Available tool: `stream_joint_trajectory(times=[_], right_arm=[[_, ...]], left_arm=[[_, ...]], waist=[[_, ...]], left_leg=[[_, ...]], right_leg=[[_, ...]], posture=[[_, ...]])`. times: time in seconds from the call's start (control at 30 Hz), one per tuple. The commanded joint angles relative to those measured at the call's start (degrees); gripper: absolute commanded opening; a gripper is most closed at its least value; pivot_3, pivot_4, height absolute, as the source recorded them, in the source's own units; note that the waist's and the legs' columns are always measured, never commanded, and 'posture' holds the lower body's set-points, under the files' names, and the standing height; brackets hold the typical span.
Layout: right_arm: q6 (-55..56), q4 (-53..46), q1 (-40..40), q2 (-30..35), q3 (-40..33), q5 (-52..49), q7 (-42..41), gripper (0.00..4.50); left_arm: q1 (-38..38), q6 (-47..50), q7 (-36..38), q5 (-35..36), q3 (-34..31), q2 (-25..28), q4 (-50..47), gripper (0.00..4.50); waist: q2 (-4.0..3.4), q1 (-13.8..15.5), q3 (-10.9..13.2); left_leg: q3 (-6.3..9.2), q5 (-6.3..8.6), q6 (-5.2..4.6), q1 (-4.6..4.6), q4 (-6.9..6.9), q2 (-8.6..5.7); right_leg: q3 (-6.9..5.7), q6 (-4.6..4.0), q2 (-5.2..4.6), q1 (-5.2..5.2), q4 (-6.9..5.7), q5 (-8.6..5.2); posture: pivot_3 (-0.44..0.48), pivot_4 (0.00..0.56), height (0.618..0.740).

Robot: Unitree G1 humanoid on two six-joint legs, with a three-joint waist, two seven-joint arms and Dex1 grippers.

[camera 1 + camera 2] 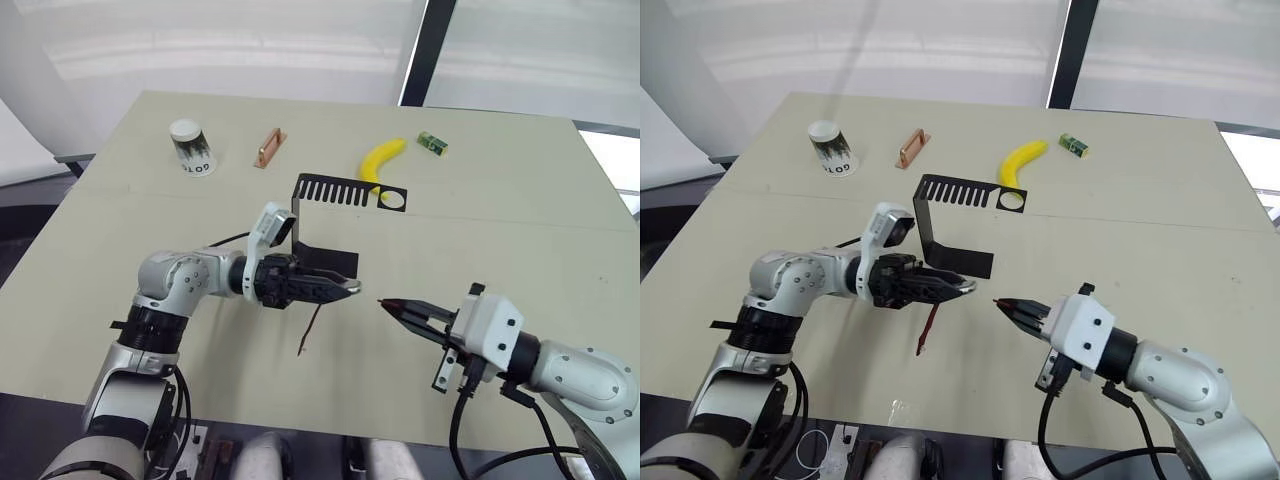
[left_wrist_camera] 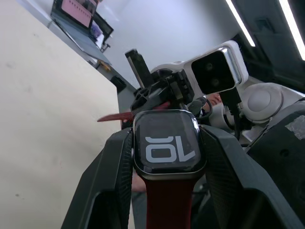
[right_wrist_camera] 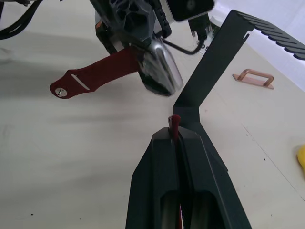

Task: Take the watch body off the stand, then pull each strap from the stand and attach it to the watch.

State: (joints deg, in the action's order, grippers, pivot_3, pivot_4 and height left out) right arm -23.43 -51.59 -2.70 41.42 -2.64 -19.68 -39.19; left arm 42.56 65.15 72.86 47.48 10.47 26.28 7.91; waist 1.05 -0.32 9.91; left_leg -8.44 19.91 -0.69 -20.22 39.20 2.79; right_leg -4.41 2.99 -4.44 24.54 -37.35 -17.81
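Beside one stand (image 1: 322, 225), left end effector (image 1: 345, 289) clamped on one strapped watch body (image 2: 167, 143), right end effector (image 1: 392, 306) pinching one second strap (image 3: 175, 125).

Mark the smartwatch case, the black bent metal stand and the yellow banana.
smartwatch case (image 2: 169, 143), left wrist view, centre of screen
black bent metal stand (image 1: 332, 190), left eye view, slotted top arm
yellow banana (image 1: 381, 160), left eye view, mid-body

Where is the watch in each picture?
Left eye: the watch sits in the left tool's tip, middle of the picture.
Right eye: watch in the same tool, just left of middle.
Left wrist: watch fills the middle, screen showing.
Right wrist: watch seen edge-on, upper middle.
Shared landmark: the black stand beside it.
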Motion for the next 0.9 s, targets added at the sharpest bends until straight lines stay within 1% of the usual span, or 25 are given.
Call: stream_joint_trajectory(times=[0.03, 0.3, 0.6, 0.77, 0.9], right_arm=[[-1.0, -3.5, 1.4, 0.4, 0.3, 0.9, 1.7, 0.0], [-1.2, -4.4, 1.4, 1.2, 0.5, 1.9, 1.4, 0.0], [0.5, -4.0, 0.0, 2.2, -0.6, 2.3, 0.0, 0.0], [2.2, -3.4, -1.9, 2.5, -2.1, 2.2, -0.7, 0.0], [3.5, -3.0, -3.6, 3.1, -3.0, 2.6, -1.2, 0.0]], left_arm=[[1.8, 0.5, 1.5, -0.4, 0.5, -0.5, 1.7, 1.62], [2.3, -0.4, 1.2, -2.1, 1.3, -1.3, 3.5, 1.62], [1.8, -0.5, -1.5, -3.0, -0.4, -3.0, 4.4, 1.62], [1.1, -1.2, -1.2, -4.5, 0.4, -2.0, 5.7, 1.62], [0.9, -1.1, -1.2, -4.9, 0.2, -2.2, 6.0, 1.62]], waist=[[0.01, 0.1, 0.0], [0.04, 0.2, 0.0], [0.05, 0.2, 0.0], [0.05, 0.1, 0.0], [0.06, 0.2, 0.0]], left_leg=[[0.01, 0.0, 0.0, -0.01, 0.0, 0.0], [0.02, 0.0, -0.01, -0.05, 0.0, -0.01], [0.03, 0.0, -0.01, -0.05, 0.0, -0.01], [0.02, 0.0, -0.01, -0.03, 0.0, 0.0], [0.02, 0.0, -0.01, -0.04, 0.0, -0.01]], right_leg=[[0.0, -0.01, 0.0, 0.01, 0.0, 0.0], [-0.01, -0.01, -0.01, 0.02, 0.02, 0.0], [-0.01, 0.0, -0.02, 0.02, 0.02, 0.0], [-0.01, 0.0, -0.01, 0.01, 0.01, 0.0], [-0.01, 0.0, -0.02, 0.02, 0.02, 0.0]], posture=[[0.0, 0.15, 0.725], [0.0, 0.15, 0.725], [0.0, 0.15, 0.725], [0.0, 0.15, 0.725], [0.0, 0.15, 0.725]])
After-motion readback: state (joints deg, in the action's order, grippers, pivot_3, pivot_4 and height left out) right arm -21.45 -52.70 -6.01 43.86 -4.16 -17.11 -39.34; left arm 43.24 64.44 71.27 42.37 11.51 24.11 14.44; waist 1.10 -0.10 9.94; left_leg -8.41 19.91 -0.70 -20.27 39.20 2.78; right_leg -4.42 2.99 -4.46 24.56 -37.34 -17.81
